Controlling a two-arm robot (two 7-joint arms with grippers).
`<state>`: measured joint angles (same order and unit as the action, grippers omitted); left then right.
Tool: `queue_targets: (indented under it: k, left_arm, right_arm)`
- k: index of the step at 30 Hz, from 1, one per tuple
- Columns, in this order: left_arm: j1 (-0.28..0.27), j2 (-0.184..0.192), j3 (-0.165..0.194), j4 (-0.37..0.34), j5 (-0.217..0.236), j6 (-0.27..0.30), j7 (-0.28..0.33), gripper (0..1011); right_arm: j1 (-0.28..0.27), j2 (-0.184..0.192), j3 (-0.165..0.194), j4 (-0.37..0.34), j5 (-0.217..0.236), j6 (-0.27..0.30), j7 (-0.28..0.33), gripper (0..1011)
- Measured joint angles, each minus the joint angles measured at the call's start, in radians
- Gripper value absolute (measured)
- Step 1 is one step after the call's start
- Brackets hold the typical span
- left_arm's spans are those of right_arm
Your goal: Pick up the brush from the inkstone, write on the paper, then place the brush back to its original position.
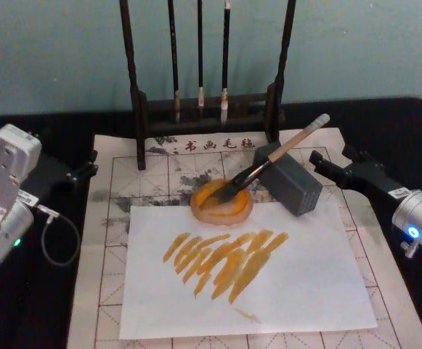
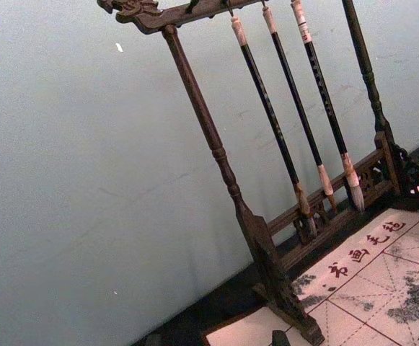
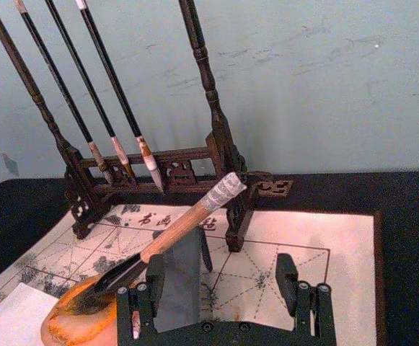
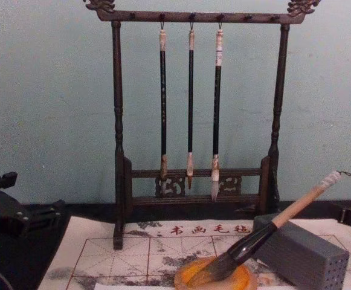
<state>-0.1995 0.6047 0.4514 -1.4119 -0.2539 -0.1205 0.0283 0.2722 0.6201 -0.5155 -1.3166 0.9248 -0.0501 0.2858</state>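
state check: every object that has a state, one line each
brush: tip in inkstone, handle leaning on grey block
inkstone: ink-stained, on the white sheet's far edge
white sheet: orange strokes on it
hanging brushes: three on rack
left gripper: idle, off the paper
right gripper: open, near block

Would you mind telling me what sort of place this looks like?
Probably a calligraphy practice desk: a wooden rack of hanging brushes, a gridded sheet with red characters, and a big brush resting in an ink dish.

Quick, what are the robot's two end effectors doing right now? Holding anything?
Left end effector: empty, beside the paper; open.
Right end effector: open, empty, near the brush.
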Motion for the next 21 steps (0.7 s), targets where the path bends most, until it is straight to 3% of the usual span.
queue_targets:
  k: [21]
  left_arm:
    - [0.0,0.0,0.0,0.0,0.0,0.0,0.0,1001]
  right_arm:
    - [0.0,0.0,0.0,0.0,0.0,0.0,0.0,1003]
